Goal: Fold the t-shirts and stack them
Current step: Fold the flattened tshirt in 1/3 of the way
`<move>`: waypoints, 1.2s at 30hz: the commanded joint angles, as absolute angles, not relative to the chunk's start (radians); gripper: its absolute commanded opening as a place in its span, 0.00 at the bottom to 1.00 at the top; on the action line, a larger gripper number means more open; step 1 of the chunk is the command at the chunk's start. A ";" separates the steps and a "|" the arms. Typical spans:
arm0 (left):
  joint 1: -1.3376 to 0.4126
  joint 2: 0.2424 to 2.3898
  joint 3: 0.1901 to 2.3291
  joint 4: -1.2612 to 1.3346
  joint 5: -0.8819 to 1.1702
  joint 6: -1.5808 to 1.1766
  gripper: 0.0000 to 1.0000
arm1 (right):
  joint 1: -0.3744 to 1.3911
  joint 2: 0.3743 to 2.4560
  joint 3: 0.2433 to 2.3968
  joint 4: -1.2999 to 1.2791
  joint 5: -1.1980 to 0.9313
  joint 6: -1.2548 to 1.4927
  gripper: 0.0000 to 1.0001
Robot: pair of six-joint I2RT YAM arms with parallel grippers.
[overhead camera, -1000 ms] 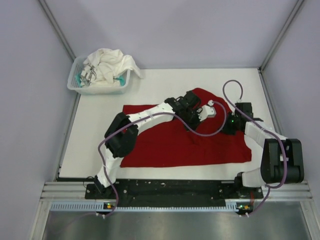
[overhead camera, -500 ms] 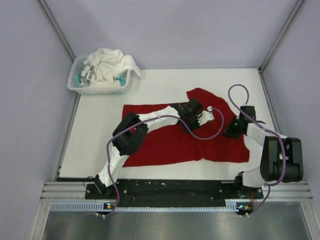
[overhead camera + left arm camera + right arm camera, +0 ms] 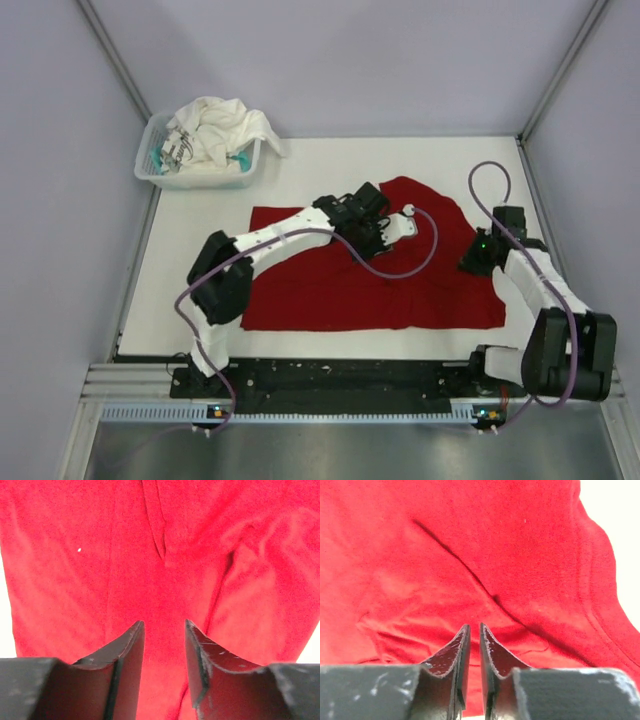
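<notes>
The deep red t-shirt (image 3: 330, 290) lies spread across the middle of the table, with a rounded part bulging at its far right. My left gripper (image 3: 387, 238) hovers over its upper middle. In the left wrist view the gripper (image 3: 162, 625) has its jaws apart with nothing between them, and only creased red cloth (image 3: 100, 570) below. My right gripper (image 3: 477, 256) is at the shirt's right side. In the right wrist view it (image 3: 474, 626) is nearly closed, a thin slit left, holding nothing, over wrinkled red cloth (image 3: 470, 545). The white t-shirt (image 3: 218, 128) lies crumpled in the basket.
A small white slatted basket (image 3: 190, 176) stands at the table's far left corner. The left arm's purple cable (image 3: 420, 262) loops over the shirt. Grey walls enclose the table on three sides. White tabletop (image 3: 190, 280) shows left of the shirt.
The red shirt's right half, spread flat half a second ago, still lies about the same. My right gripper has moved right to the shirt's edge. My left arm has drawn back slightly to the left.
</notes>
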State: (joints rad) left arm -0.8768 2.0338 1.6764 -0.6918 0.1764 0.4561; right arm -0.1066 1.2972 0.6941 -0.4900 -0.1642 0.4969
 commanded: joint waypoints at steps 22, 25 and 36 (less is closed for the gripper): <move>-0.787 1.147 0.556 -0.654 -0.083 0.621 0.63 | -0.502 1.060 0.492 -0.753 -0.098 0.885 0.24; -0.772 1.207 0.529 -0.635 -0.098 0.598 0.43 | -0.534 1.065 0.488 -0.753 -0.106 0.885 0.00; -0.765 1.135 0.600 -0.892 -0.011 0.615 0.00 | -0.690 1.043 0.538 -0.945 -0.091 0.865 0.00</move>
State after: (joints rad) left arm -0.7750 1.1927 0.5594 -0.6987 -0.0811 0.6025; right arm -0.6487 1.0779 0.4908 -0.8341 -0.1345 0.8593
